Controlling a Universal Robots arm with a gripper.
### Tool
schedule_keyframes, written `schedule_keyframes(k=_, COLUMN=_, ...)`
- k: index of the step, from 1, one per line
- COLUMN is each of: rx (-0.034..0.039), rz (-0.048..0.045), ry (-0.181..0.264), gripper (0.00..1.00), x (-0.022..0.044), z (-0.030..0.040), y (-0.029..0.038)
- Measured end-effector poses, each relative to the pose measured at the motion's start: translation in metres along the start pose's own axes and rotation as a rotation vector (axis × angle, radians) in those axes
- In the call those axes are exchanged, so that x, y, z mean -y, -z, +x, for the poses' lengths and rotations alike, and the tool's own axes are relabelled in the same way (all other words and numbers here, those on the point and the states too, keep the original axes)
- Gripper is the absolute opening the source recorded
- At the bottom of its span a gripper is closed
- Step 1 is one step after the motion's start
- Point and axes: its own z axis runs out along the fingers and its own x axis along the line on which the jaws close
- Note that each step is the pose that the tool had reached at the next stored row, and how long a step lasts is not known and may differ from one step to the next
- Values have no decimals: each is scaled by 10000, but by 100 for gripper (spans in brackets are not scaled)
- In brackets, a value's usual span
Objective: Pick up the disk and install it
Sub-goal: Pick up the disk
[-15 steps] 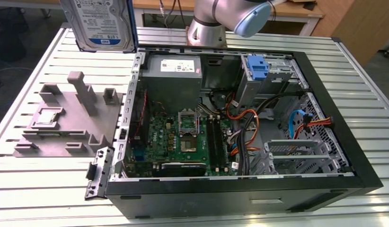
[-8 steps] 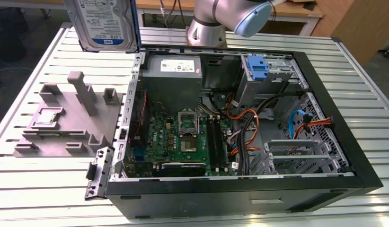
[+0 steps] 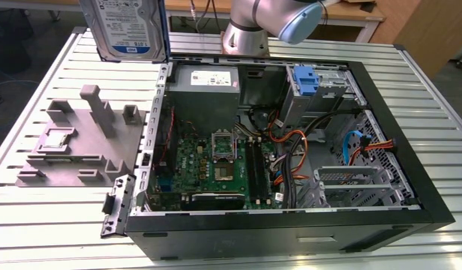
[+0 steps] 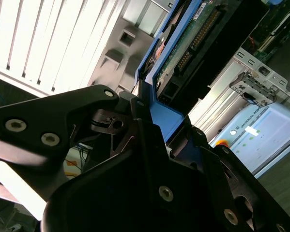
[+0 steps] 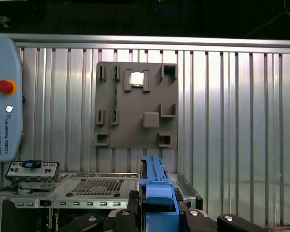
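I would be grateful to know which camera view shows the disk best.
The exterior view: the disk shows its labelled face there. The second wrist view shows its circuit-board underside and blue frame clamped in the tool; the first wrist view shows the blue frame edge-on.

Printed white-and-blue label on the disk (image 3: 126, 25), "1.0TB" and "WD" readable, the rest too small to make out. White sticker on the power supply (image 3: 208, 79), print illegible. Line of lettering along the teach pendant (image 5: 4, 111) edge. Lit screen (image 4: 261, 137) in the second wrist view, text unreadable.
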Motion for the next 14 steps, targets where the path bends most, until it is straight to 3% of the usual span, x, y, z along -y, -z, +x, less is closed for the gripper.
schedule_keyframes(k=14, rx=0, rz=0, ry=0, gripper=37, x=59, z=0, y=1)
